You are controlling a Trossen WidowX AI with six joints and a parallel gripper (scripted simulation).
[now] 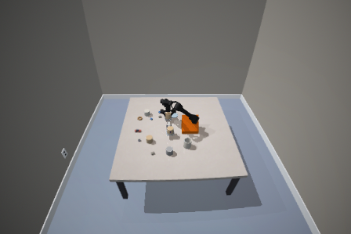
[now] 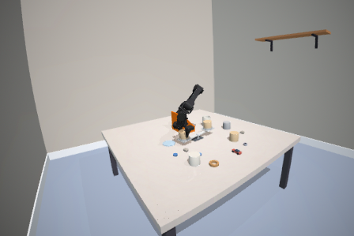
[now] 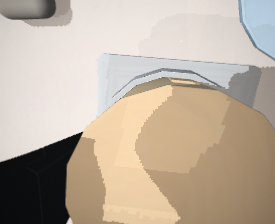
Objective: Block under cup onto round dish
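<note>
A tan cup [image 1: 168,116] [image 2: 182,135] [image 3: 188,150] is at the balance end nearer the dish. My gripper [image 1: 168,114] [image 2: 183,132] is shut on it from above; a black finger shows at the lower left of the wrist view. The cup is over its square pan [image 3: 105,75]; whether its base touches the pan is unclear. The other tan cup [image 1: 170,130] [image 2: 207,125] stands on the far end of the balance [image 2: 197,138]. The light blue round dish [image 1: 175,115] [image 2: 169,143] [image 3: 268,25] lies beside the gripped cup, with no cup above it. No block is visible.
An orange angular object [image 1: 190,130] [image 2: 175,119] stands beside the arm. A white cup [image 1: 146,113] [image 2: 194,159], a loose tan cup [image 1: 150,139] [image 2: 234,136], grey cups, a brown ring and a red toy car [image 1: 138,131] [image 2: 236,151] are around. A grey stone [image 2: 186,150] [image 3: 25,7] lies near the gripped cup.
</note>
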